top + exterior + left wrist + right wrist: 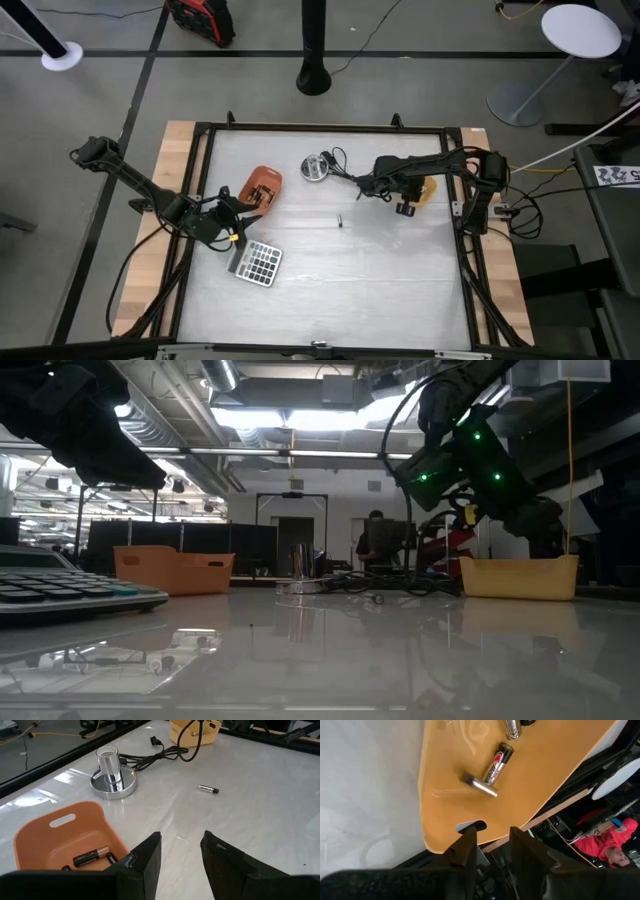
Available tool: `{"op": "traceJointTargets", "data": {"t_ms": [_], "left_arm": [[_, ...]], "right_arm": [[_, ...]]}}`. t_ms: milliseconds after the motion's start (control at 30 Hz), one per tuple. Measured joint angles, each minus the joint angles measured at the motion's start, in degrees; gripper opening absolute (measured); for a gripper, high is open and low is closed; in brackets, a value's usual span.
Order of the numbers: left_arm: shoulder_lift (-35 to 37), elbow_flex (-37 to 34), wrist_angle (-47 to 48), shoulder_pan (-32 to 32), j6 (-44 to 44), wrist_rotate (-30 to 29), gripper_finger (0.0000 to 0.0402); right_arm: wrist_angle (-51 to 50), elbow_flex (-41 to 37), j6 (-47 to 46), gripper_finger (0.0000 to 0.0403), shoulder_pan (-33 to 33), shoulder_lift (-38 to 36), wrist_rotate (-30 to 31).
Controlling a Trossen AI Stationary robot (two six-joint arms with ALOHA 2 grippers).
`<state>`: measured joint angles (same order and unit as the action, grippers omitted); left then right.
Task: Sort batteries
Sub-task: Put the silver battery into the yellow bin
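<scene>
Two bins hold batteries. The orange bin [262, 187] [60, 837] at the left has a dark battery [91, 857] in it. The yellow bin [428, 190] [540, 775] at the right holds a black-and-silver battery [497, 762], a blurred silvery one [479, 785] and another [512, 727]. A lone battery [340, 222] [208, 789] lies on the table between the bins. My right gripper [412, 195] [492, 847] hangs open over the yellow bin, with nothing between its fingers. My left gripper [243, 210] [180, 860] waits open by the orange bin's near side.
A round silver disc with an upright socket [317, 167] [112, 780] and its black cable [160, 755] lie at the far middle. A calculator [257, 263] [60, 595] lies near the left arm. Bare table stretches toward the near edge.
</scene>
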<state>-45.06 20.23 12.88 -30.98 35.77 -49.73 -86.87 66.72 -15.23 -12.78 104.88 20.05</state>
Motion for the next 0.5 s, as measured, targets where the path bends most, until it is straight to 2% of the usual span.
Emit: {"op": "traceJointTargets", "data": {"t_ms": [133, 233, 333, 500], "left_arm": [[0.0, 0.0, 0.0, 0.0, 0.0, 0.0, 0.013], [0.0, 0.0, 0.0, 0.0, -0.1, 0.0, 0.013], [0.0, 0.0, 0.0, 0.0, -0.5, 0.0, 0.013], [0.0, 0.0, -0.3, 0.0, -3.8, -1.0, 0.013]], "right_arm": [[0.0, 0.2, -2.7, 0.0111, 0.0, -0.5, 0.1], [0.1, 1.5, -2.8, 0.0105, 0.1, -3.0, 2.6], [1.7, 2.4, -2.9, 0.0105, 0.1, -7.2, 4.7], [9.2, 2.5, -3.0, 0.0104, 0.1, -16.6, 4.6]]}}
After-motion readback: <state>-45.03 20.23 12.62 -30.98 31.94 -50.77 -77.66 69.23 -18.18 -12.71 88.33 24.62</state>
